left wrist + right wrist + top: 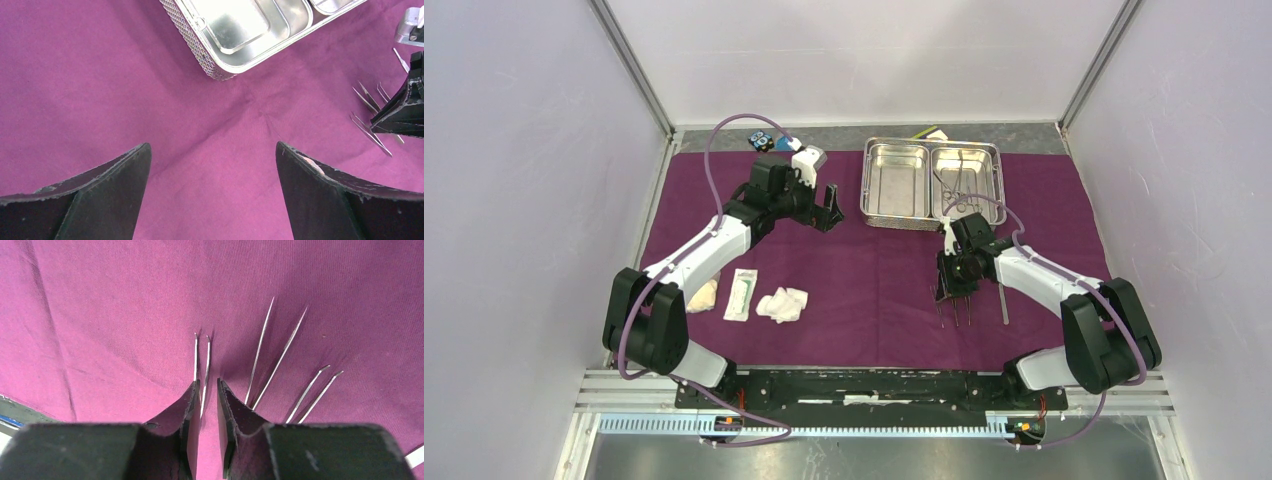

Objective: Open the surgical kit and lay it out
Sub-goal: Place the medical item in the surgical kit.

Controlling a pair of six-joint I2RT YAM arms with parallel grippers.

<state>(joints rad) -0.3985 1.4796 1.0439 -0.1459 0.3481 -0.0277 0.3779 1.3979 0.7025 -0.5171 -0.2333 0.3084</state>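
The dark-purple cloth lies spread flat. The steel tray stands at its far side, with clamps in the right compartment. My left gripper hangs open and empty over the cloth just left of the tray. My right gripper is low over the cloth, jaws a narrow gap apart around one pair of tweezers lying there. Two more pairs lie beside it. A white packet and gauze wads lie near left.
A slim steel tool lies right of the tweezers. Another gauze wad sits partly under my left arm. Small blue and black blocks and a yellowish block sit beyond the cloth's far edge. Walls enclose three sides.
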